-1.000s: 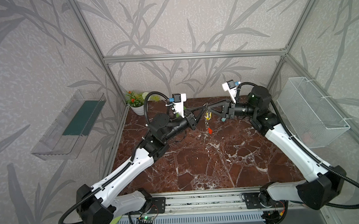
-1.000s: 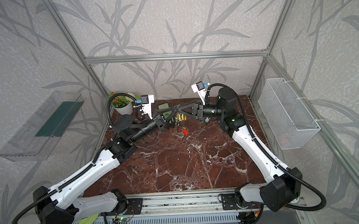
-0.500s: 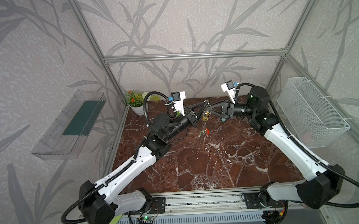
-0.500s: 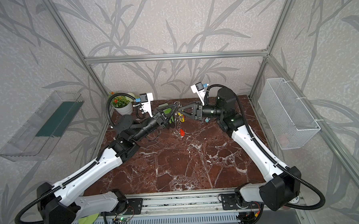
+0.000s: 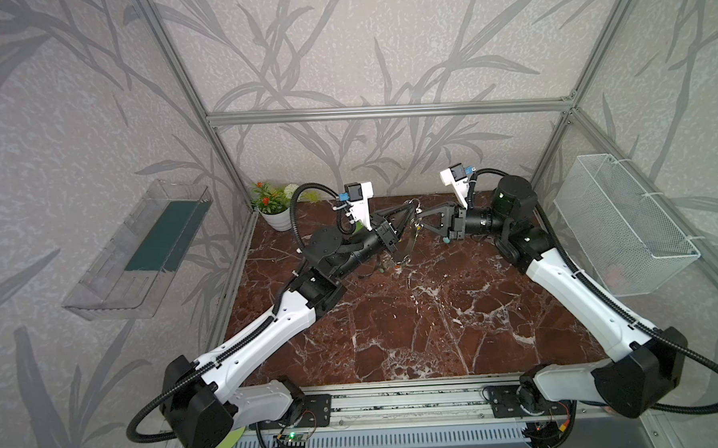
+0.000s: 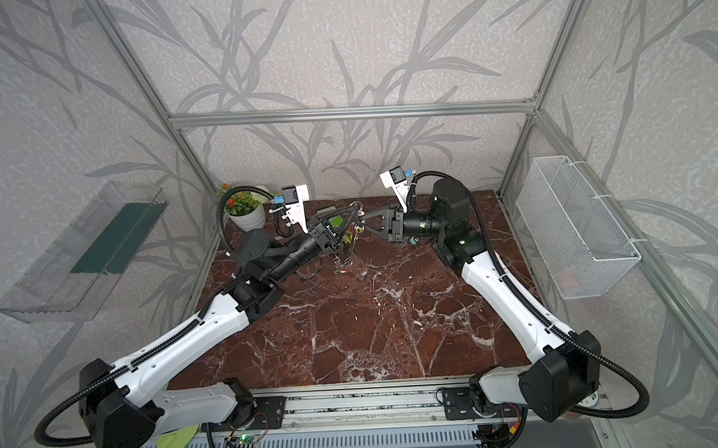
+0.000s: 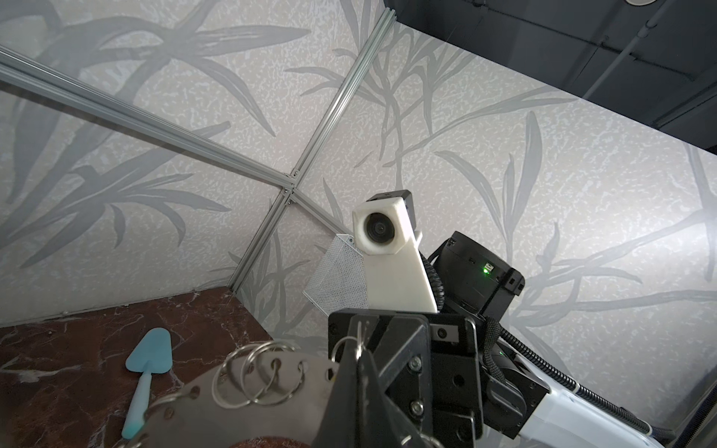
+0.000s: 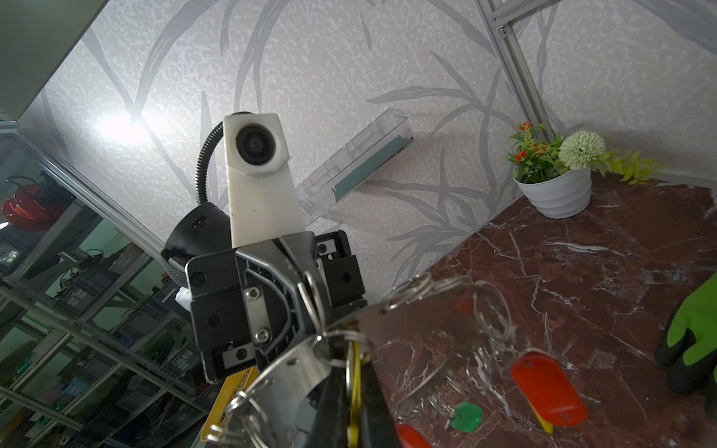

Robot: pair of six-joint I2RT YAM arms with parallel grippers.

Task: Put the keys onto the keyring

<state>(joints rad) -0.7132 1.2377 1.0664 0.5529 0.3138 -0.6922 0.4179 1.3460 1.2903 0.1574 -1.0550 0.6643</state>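
Observation:
My left gripper (image 5: 411,214) is shut on the rim of the keyring (image 5: 404,248), a flat grey metal ring that hangs tilted above the marble floor at the middle back. In the left wrist view the keyring (image 7: 232,415) carries thin wire loops along its rim. My right gripper (image 5: 420,222) meets it tip to tip. In the right wrist view the right gripper (image 8: 354,372) is shut on a yellow-tagged key (image 8: 354,391) and its wire loop at the keyring (image 8: 295,372) rim. A red-tagged key (image 8: 547,391) and a green-tagged key (image 8: 467,417) dangle below.
A green-and-black glove (image 8: 694,329) lies on the floor beyond the keys. A teal spatula (image 7: 145,360) lies near the back wall. A potted plant (image 5: 275,212) stands in the back left corner, a wire basket (image 5: 624,226) hangs on the right wall, a clear shelf (image 5: 142,251) on the left.
The right gripper's jaws have closed on the yellow-tagged key at the keyring's rim. The left gripper has shifted slightly with the keyring, and the hanging keys have swung.

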